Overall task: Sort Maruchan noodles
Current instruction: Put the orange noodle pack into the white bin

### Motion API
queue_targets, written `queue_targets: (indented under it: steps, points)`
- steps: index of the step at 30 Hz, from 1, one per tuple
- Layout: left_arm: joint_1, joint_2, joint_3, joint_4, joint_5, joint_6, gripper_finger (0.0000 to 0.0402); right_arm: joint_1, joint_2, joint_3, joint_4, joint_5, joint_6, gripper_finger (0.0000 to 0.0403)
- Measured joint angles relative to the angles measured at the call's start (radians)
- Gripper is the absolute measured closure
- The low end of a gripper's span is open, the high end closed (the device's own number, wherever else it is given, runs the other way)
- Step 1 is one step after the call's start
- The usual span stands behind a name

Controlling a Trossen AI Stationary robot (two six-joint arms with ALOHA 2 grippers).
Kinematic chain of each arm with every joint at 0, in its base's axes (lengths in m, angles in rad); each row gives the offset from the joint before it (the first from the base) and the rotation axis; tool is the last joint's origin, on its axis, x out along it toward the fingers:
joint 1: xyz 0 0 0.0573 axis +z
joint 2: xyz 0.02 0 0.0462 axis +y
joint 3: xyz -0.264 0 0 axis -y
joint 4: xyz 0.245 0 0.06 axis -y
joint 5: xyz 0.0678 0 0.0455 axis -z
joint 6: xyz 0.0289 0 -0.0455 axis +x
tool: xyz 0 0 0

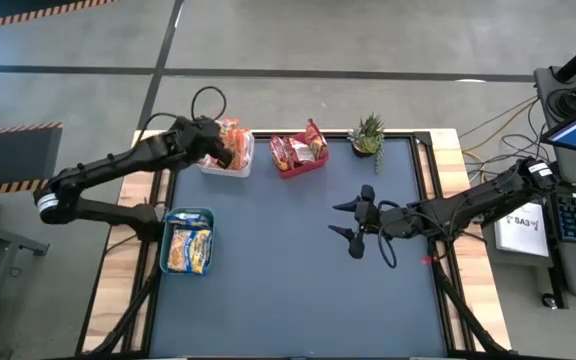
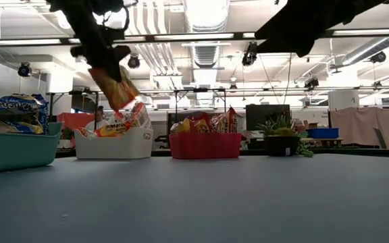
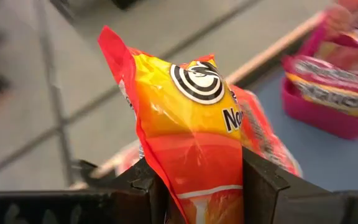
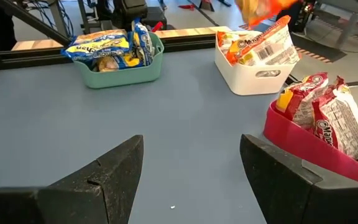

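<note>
Now the left gripper (image 3: 201, 186), clamped on a crinkly orange plastic noodle packet (image 3: 191, 118), hovers over the white plastic bin (image 1: 230, 165) at eleven o'clock and should lower before releasing, while the right gripper (image 1: 353, 222) waits open at three o'clock.

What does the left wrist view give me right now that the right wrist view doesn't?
Only the left wrist view shows the grip: the left gripper is shut on an orange packet, fingers pressing both of its sides.

Only the right wrist view shows the layout: the green bin with yellow-blue packets, the white bin with orange packets, and the open right gripper empty above bare table.

Both show the red bin holding red packets.
</note>
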Motion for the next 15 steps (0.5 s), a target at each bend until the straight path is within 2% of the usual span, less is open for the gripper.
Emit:
queue_targets:
  steps: [3, 5, 15]
  points:
    - [0.049, 0.031, 0.0, 0.0, 0.129, -0.014, 0.0274, 0.0, 0.0, 0.0, 0.0, 0.0, -0.005, 0.0144]
    - [0.063, 0.051, 0.0, -0.003, 0.165, -0.032, 0.0274, 0.0, 0.0, 0.0, 0.0, 0.0, -0.006, 0.0142]
    - [0.069, 0.161, 0.0, -0.046, 0.172, -0.082, 0.0274, 0.0, 0.0, 0.0, 0.0, -0.001, -0.032, 0.0142]
